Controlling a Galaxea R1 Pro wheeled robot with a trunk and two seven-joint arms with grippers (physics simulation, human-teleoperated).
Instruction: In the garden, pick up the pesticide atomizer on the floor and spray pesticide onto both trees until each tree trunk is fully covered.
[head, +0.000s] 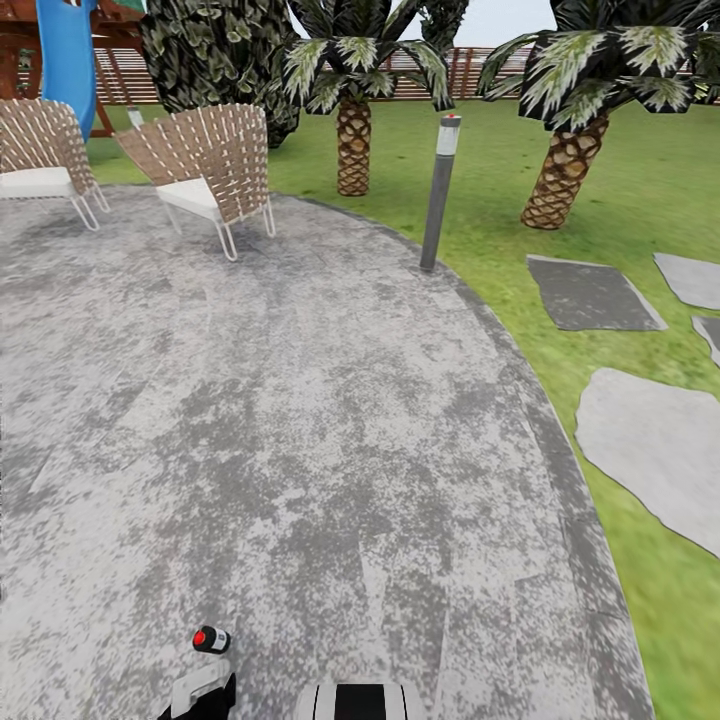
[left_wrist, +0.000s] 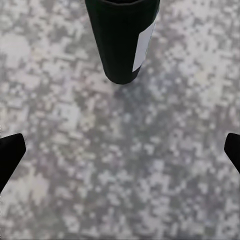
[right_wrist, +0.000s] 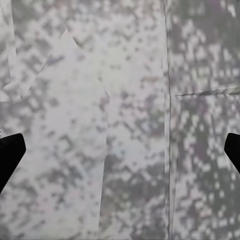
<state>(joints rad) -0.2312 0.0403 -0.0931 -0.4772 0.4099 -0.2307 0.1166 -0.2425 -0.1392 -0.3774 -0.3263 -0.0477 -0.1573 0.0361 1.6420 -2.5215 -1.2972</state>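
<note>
Pesticide atomizer (left_wrist: 122, 40) sits ahead of the left gripper's (left_wrist: 120, 150) spread, unclamped fingers, on mottled grey paving (head: 300, 400). Right gripper (right_wrist: 120, 150) gapes empty. At the back, two scaly palms (head: 352, 140) stand on the lawn (head: 500, 170).

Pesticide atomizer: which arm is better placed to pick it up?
Left. In the left wrist view the pesticide atomizer lies on the paving just ahead of the open left claw. The right claw, also open, faces bare paving.
</note>
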